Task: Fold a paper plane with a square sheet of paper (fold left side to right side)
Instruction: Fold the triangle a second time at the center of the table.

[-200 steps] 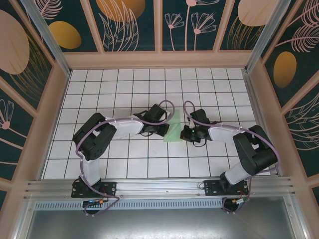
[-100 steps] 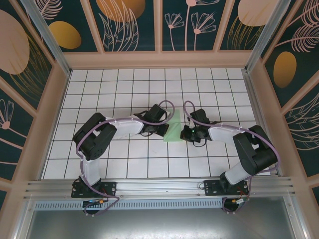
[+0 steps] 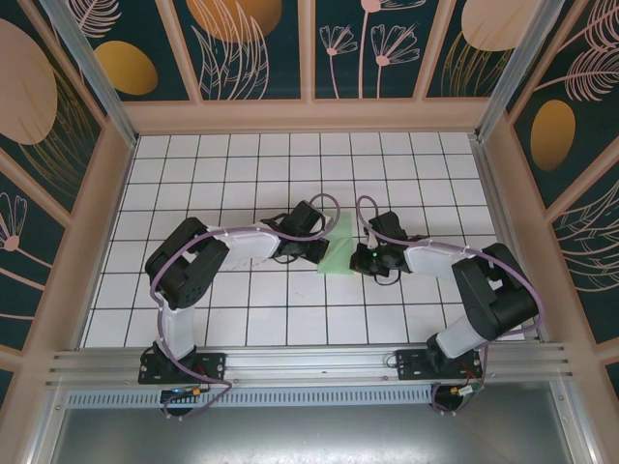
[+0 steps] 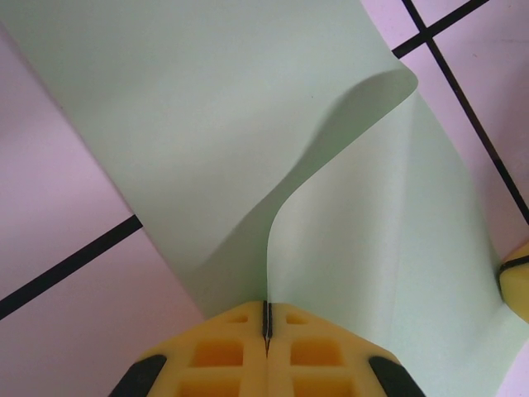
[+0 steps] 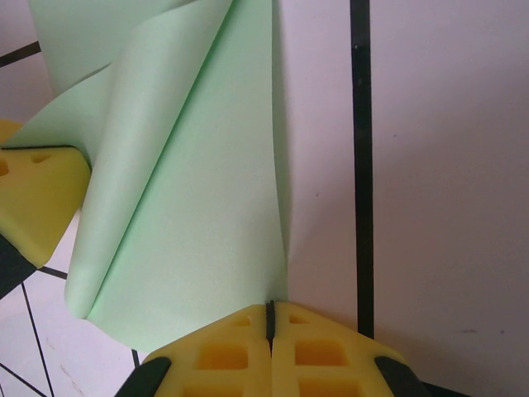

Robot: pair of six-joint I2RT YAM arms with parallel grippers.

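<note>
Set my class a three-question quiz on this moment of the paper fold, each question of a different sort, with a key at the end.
1. True or false: the left gripper is shut on an edge of the square sheet of paper.
2. Fill the blank: in the right wrist view, the right gripper pinches the sheet's edge, and the paper beyond it is not flat but ___ over.
3. Choose one: in the top view, the sheet lies A) between the two grippers, B) left of both, C) right of both.

Key: 1 true; 2 curled; 3 A.
</note>
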